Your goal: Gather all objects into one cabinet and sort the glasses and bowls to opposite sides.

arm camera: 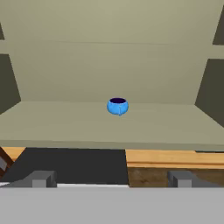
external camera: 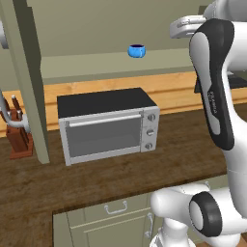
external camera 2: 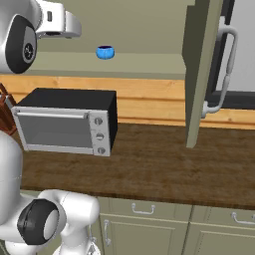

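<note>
Hand view: my gripper [arm camera: 111, 178], jaws spread wide and empty, faces the open cabinet [arm camera: 109, 127], short of its shelf. Blue bowl [arm camera: 117, 106] sits alone mid-shelf, toward the back. I judge gathering barely begun; cup, mug and black dish lie out of frame, sorting undone

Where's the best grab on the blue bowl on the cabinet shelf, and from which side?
Take the blue bowl across its round body, or by pinching its rim, coming in level from the cabinet's open front. It stands upright and alone mid-shelf, with bare shelf on both sides for the fingers. The gripper is open and already faces it, above the toaster oven.
</note>
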